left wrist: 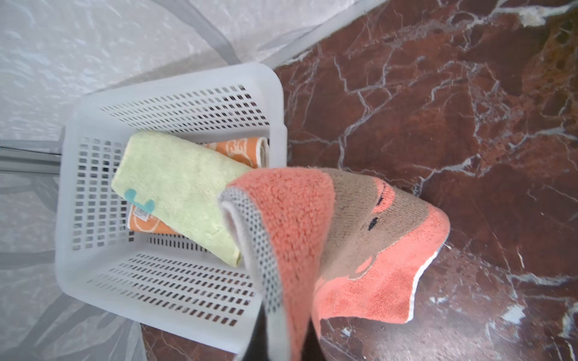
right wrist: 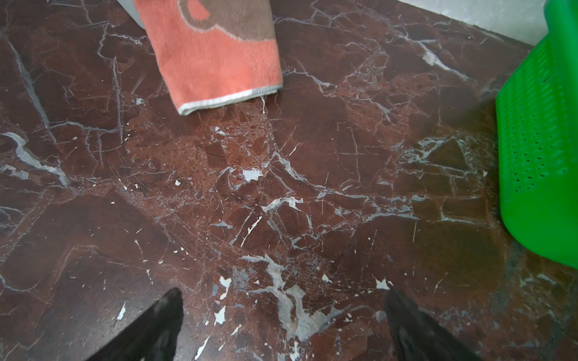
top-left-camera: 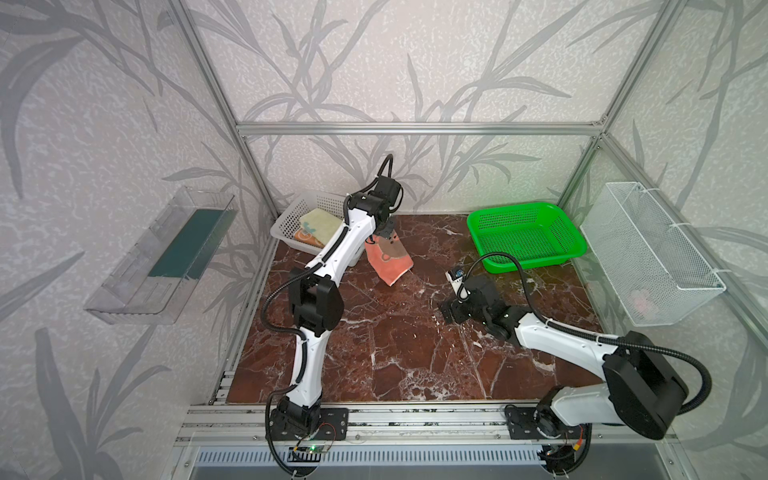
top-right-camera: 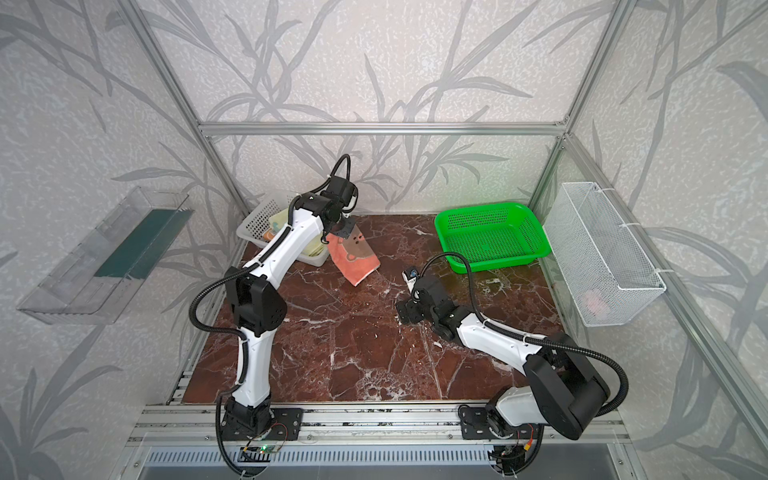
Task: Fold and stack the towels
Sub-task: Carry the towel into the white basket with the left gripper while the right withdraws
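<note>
Marble-brown counter carries a white basket in its far left corner and a green basket at the right. Inside the white one, the pale yellow towel lies askew over the orange towel. Just beside that rim hangs the salmon-pink towel, pinched at its upper edge by my left tool. My right tool gapes empty over bare marble, well apart. My worry is that so small a bite may slip, the hanging layers may fall open, or the hem may snag the rim and land crooked.
</note>
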